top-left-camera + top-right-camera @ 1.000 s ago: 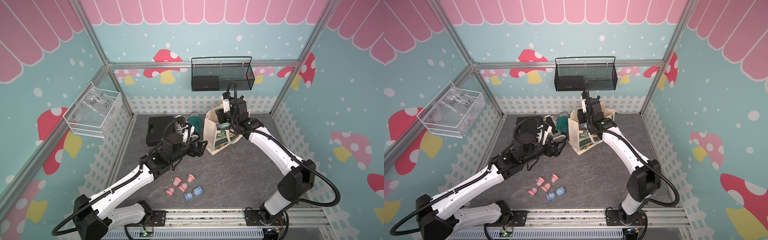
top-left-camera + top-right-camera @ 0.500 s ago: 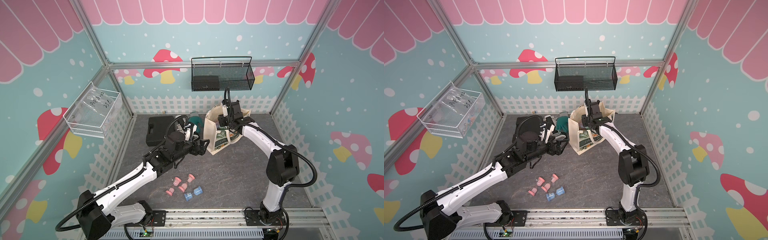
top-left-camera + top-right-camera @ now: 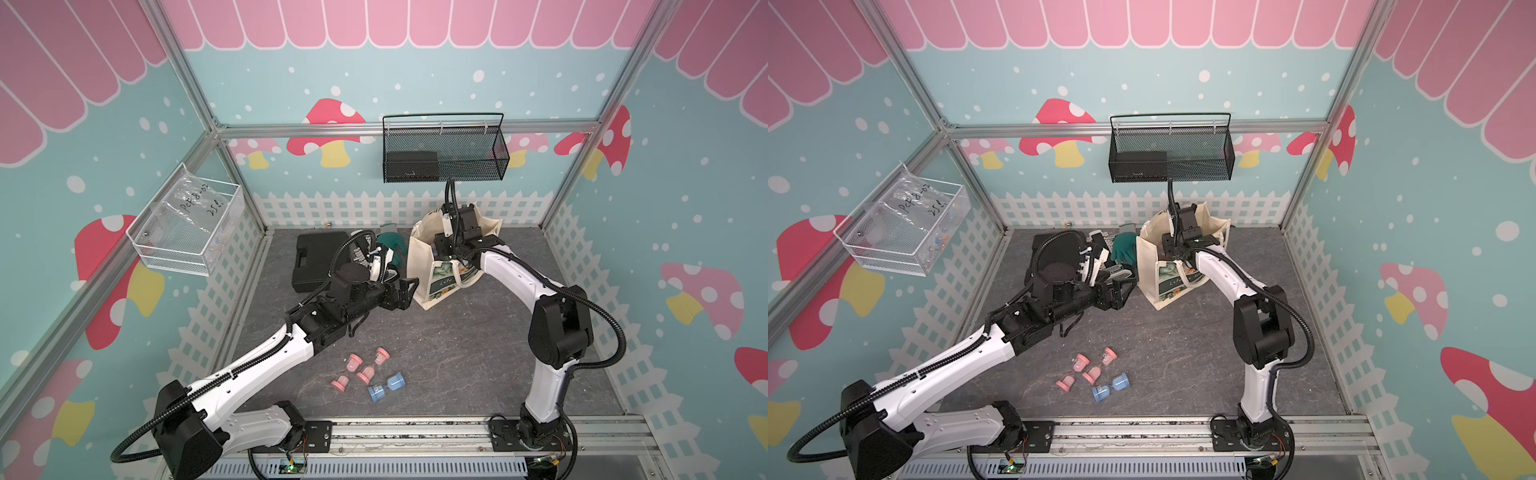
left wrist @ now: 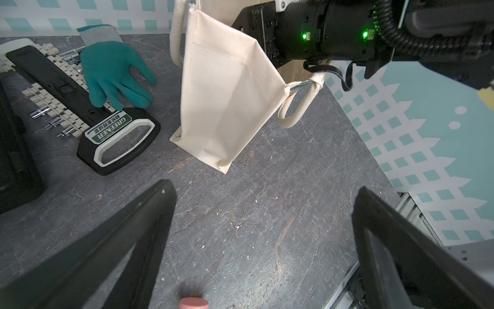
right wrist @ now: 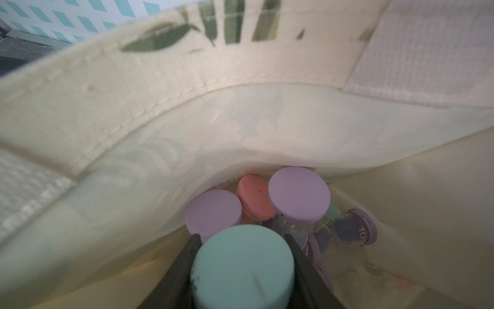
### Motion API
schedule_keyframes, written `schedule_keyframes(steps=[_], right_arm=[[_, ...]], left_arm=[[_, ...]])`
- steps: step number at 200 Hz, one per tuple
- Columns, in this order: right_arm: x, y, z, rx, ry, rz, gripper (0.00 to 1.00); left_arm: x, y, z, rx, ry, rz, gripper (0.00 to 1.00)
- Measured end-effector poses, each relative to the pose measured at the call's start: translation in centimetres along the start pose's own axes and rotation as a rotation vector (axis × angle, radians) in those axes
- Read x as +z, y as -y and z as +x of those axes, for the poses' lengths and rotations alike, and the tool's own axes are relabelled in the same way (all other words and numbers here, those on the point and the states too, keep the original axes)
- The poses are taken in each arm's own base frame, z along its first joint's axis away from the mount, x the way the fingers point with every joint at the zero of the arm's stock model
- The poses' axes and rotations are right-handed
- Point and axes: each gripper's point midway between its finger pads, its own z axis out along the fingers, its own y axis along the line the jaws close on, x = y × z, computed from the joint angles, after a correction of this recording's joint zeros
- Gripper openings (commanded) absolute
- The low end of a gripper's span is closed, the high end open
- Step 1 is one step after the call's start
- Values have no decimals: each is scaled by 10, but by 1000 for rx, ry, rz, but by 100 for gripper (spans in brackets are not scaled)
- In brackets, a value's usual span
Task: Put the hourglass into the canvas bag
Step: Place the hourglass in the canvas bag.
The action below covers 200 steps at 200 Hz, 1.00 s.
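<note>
Left arm (image 3: 266, 361): stretches from the near-left base toward the far middle, forearm low and nearly level.
Left gripper (image 4: 263, 187): points right, jaws spread wide with nothing between them.
Right arm (image 3: 519, 274): elbow raised at the right, forearm slanting far-left, wrist bent down.
Right gripper (image 5: 242, 239): down inside the canvas bag (image 5: 187, 107), fingers (image 5: 181, 270) pressed on either side of the teal hourglass (image 5: 240, 270).

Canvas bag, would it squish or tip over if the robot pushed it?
Probably squishy: the canvas bag has creased, sagging walls and floppy loop handles. It may resist tipping a little, since several hourglasses lie at its bottom. It would likely slide or crumple first.
</note>
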Motion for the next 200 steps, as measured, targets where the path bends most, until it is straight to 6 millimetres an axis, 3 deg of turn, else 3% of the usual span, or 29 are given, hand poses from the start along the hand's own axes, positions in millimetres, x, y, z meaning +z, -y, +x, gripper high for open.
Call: schedule_keyframes(steps=[33,66,129,167,200], right_arm=[[-5,0,-4,-2,12,-3,59],[-27,-2,-22,2,69,-24,63],[-92,-16,-54,10,213,-134,70],[-133,-32,-58,-1,280,-224,71],[-167,-60,-50,-36,328,-327,74]], left_arm=[[-1,1,-1,0,5,2,99],[-1,1,-2,0,6,2,99],[-5,-1,-6,-1,23,-9,99],[-18,-1,-15,-2,56,-15,99],[-30,-8,-15,-2,65,-48,99]])
